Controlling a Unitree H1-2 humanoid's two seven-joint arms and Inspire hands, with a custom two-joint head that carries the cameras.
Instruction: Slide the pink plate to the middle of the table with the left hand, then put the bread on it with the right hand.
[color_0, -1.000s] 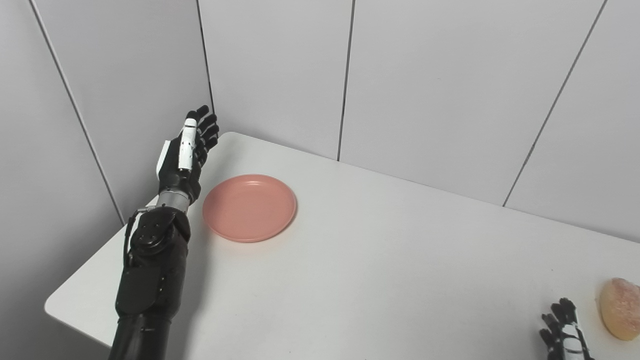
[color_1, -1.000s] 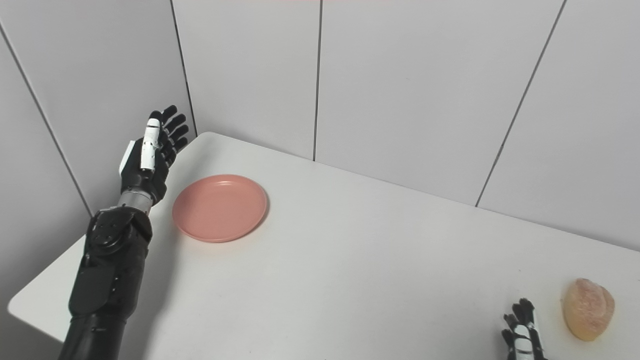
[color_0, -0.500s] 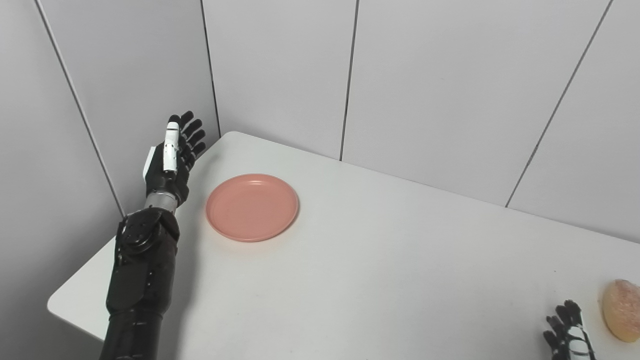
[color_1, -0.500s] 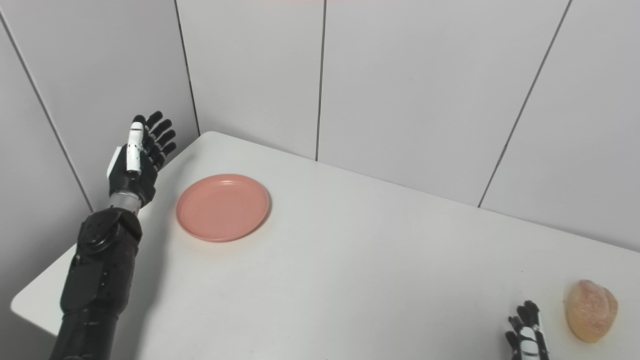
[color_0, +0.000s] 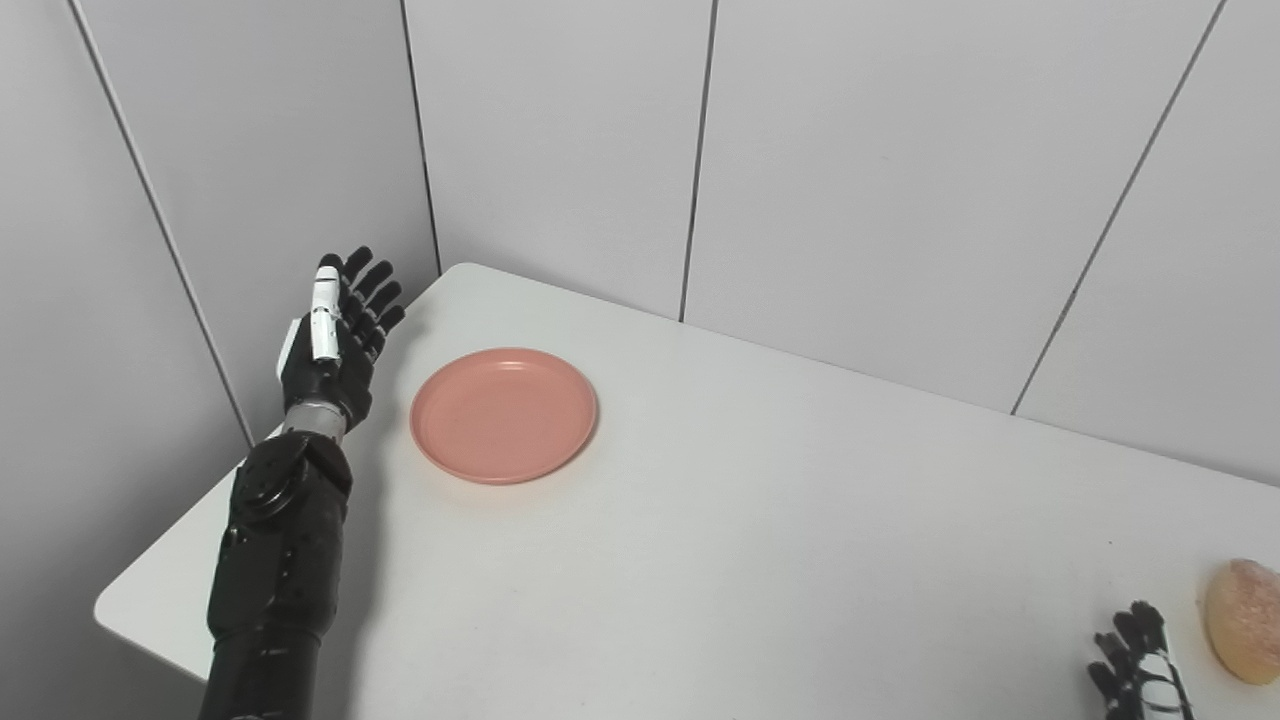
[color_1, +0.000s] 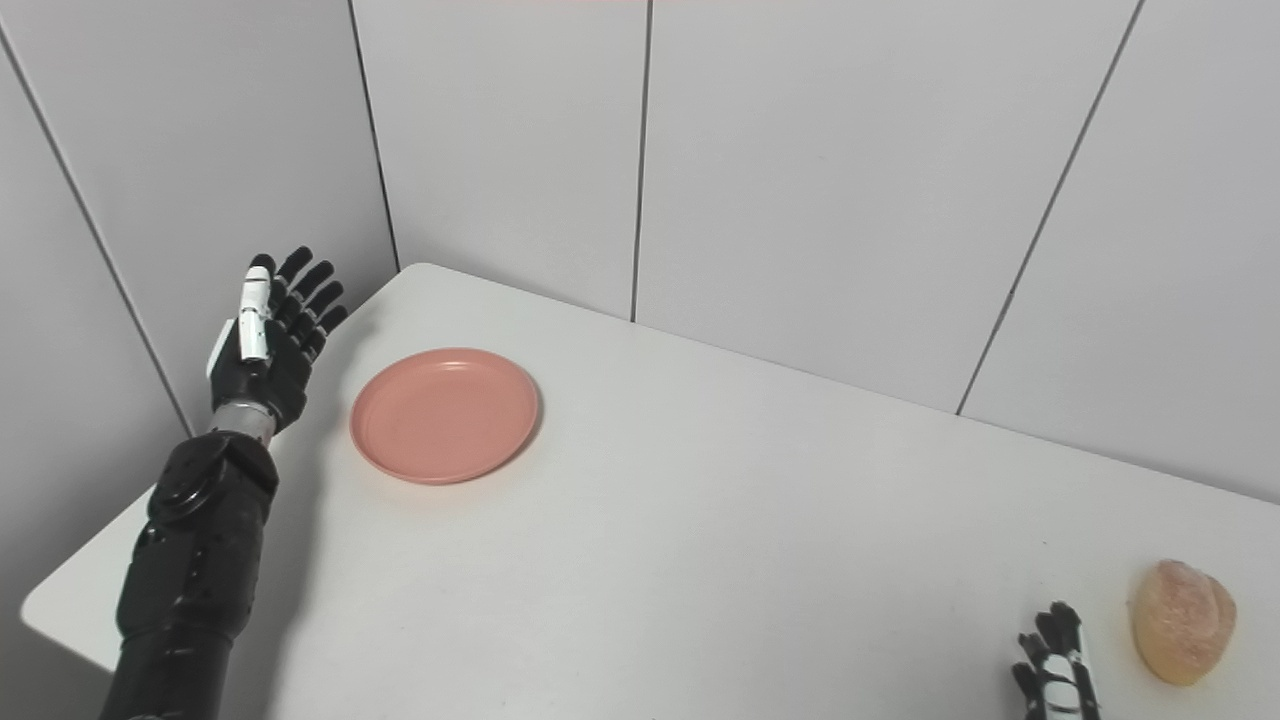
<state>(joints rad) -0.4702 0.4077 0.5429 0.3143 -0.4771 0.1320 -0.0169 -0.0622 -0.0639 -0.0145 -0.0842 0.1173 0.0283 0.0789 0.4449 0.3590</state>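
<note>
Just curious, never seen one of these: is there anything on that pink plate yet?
Empty. The pink plate shows only its bare surface; the bread lies far off.

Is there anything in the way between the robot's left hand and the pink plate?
No. The left hand is open beside the pink plate, with only bare table between them. The way to the table's middle looks free too.

Probably a robot test booth or lab, plain white table, bare grey panelled walls at a corner
</note>
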